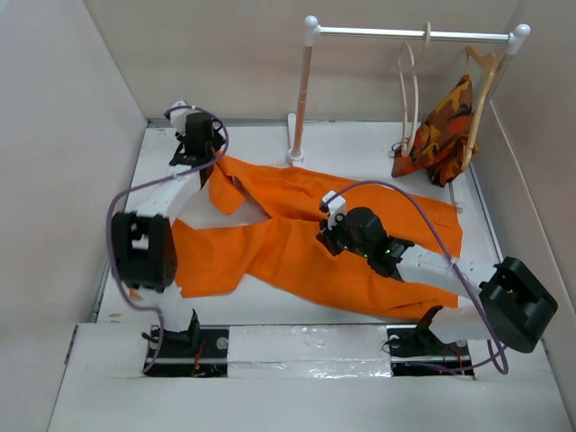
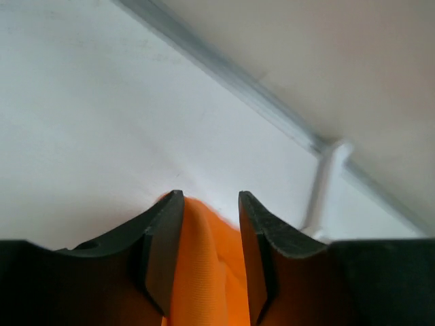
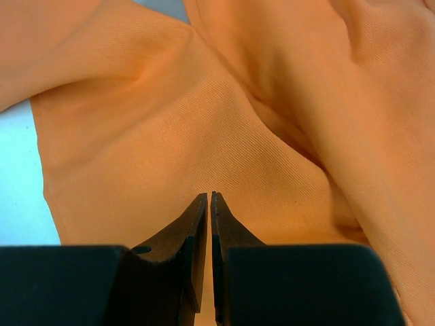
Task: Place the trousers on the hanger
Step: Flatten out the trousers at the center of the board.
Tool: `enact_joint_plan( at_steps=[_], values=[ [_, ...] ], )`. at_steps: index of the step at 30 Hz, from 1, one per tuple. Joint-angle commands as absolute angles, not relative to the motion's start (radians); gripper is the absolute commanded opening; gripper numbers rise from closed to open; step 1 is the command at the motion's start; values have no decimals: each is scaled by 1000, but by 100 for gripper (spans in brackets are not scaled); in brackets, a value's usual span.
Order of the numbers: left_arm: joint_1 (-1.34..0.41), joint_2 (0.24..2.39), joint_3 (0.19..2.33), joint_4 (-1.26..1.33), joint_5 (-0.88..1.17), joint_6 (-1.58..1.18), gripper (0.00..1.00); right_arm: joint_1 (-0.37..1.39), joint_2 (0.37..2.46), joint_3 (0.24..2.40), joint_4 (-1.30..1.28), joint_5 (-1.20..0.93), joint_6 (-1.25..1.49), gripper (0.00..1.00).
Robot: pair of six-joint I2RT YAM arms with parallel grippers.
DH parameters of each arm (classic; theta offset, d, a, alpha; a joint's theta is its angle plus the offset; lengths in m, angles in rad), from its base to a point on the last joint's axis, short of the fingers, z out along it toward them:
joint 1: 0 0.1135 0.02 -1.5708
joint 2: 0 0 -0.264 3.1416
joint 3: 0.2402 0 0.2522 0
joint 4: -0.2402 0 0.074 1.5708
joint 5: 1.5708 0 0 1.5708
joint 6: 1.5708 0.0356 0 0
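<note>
White counter [image 1: 360, 148] boxed in by pale walls [image 1: 54, 135]. Far left, the left gripper [image 2: 211, 198] holds its jaws apart around a fold of the trousers [image 1: 270, 252]. These plain orange trousers sprawl flat across the middle: soft, light, limp, likely to sag and slip, so best pinched at a hem or waist edge. Next, the right gripper [image 3: 209, 197], jaws together, hovers above the cloth. Back right, the hanger [image 1: 412, 99] hangs empty on the rail [image 1: 414, 33]. No readable writing.

Matt orange cloth trousers [image 1: 270, 256], pale wooden hanger [image 1: 418, 90]
</note>
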State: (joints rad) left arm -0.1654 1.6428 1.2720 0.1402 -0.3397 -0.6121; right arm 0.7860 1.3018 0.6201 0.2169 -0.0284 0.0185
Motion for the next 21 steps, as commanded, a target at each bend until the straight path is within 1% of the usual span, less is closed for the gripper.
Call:
enact_joint_plan(
  at_steps=[1,2,3,4,6,7,8,9,10,11,12,13,14,15,16,18,19,20,21],
  values=[
    [-158,1833,1461,-35,-310,-516,38,792,1264,640,261,-5,11,12],
    [-158,1935,1523,-87,-313,-512,38,792,1262,640,261,-5,11,12],
    [-158,1978,1582,-180,-324,-509,38,792,1261,640,261,-11,11,12],
    [-158,2008,1670,-220,-334,-514,38,792,1264,640,259,-14,11,12],
    [-158,2002,1672,-217,-368,-529,38,792,1270,641,265,-32,11,12],
    [-158,1967,1570,-168,-371,-535,37,792,1275,643,268,-35,11,12],
    [-158,1865,1509,-122,-376,-554,37,792,1282,644,270,-41,11,12],
    [-158,1806,1441,-27,-376,-561,37,792,1285,646,276,-52,11,12],
    [-158,1754,1327,3,-380,-569,37,792,1287,646,278,-57,11,12],
    [-158,1652,1281,36,-383,-586,37,792,1292,647,279,-58,11,12],
    [-170,1600,1237,60,-394,-600,37,792,1293,647,279,-63,11,12],
    [-195,1553,1144,72,-406,-612,36,792,1295,647,281,-63,11,12],
    [-215,1457,1097,86,-428,-623,36,792,1295,649,282,-64,11,12],
    [-234,1407,1047,116,-489,-638,36,792,1295,649,284,-63,11,12],
    [-251,1322,951,130,-514,-646,36,792,1296,649,282,-64,11,12],
    [-261,1251,872,147,-503,-669,36,792,1295,646,284,-64,11,12],
    [-261,1223,800,147,-486,-675,34,792,1296,646,285,-66,9,12],
    [-261,1177,769,143,-468,-681,27,792,1296,646,287,-67,11,12],
    [-261,1158,737,114,-434,-699,16,792,1298,647,284,-64,11,12]
  ],
)
